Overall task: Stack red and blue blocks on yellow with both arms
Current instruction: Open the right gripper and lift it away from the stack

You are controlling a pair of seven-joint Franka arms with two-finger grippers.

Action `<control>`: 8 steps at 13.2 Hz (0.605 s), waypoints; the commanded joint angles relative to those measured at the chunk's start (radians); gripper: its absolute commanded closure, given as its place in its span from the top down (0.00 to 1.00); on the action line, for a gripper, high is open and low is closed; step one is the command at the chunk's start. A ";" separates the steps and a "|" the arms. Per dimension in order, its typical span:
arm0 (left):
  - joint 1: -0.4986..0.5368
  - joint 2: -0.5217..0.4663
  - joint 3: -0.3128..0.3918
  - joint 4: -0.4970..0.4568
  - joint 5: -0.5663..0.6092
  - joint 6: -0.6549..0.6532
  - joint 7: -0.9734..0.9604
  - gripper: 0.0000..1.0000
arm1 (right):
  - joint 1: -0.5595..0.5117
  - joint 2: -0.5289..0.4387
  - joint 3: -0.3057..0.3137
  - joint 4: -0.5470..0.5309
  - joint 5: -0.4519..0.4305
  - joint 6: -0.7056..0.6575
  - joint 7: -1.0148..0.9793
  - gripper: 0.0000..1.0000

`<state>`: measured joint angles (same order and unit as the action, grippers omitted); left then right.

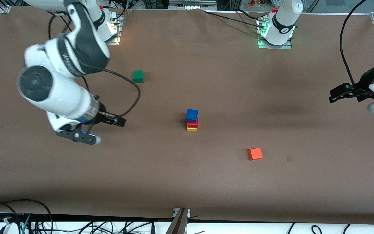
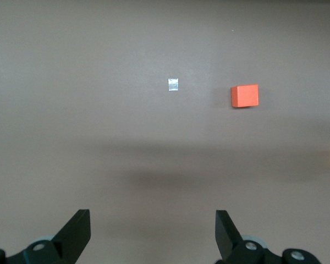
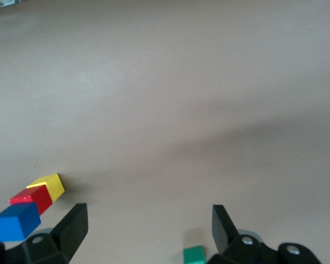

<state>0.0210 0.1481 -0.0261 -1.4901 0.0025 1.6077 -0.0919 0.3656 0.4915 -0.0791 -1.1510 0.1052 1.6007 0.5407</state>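
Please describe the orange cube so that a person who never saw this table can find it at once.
On the brown table, find the three-cube stack near the middle: blue cube on red cube on yellow cube. The orange cube lies alone, nearer the front camera than the stack, toward the left arm's end. It is the only orange one; the other single cube is green.

Stack: blue block [image 1: 192,115] on red block [image 1: 193,123] on yellow cube [image 1: 192,128], bare table all round.
Obstacles: green cube [image 1: 138,76], orange cube [image 1: 255,153], both well apart.
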 commanded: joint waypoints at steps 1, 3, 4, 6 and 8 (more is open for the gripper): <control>0.000 0.011 -0.003 0.027 0.014 -0.005 0.015 1.00 | -0.002 -0.259 -0.075 -0.273 0.053 0.008 -0.097 1.00; 0.000 0.011 -0.003 0.025 0.014 -0.005 0.014 1.00 | -0.002 -0.374 -0.126 -0.405 0.056 0.018 -0.139 1.00; 0.002 0.011 -0.003 0.027 0.014 -0.006 0.014 1.00 | -0.002 -0.419 -0.146 -0.455 0.051 0.019 -0.162 1.00; -0.001 0.013 -0.003 0.027 0.013 -0.006 0.014 1.00 | -0.002 -0.494 -0.188 -0.536 0.041 0.025 -0.211 1.00; -0.001 0.013 -0.003 0.027 0.014 -0.006 0.014 1.00 | -0.001 -0.510 -0.203 -0.550 -0.002 0.027 -0.249 1.00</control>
<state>0.0207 0.1519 -0.0272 -1.4860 0.0025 1.6082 -0.0919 0.3560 0.0310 -0.2726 -1.6332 0.1327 1.5979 0.3276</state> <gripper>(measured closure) 0.000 0.000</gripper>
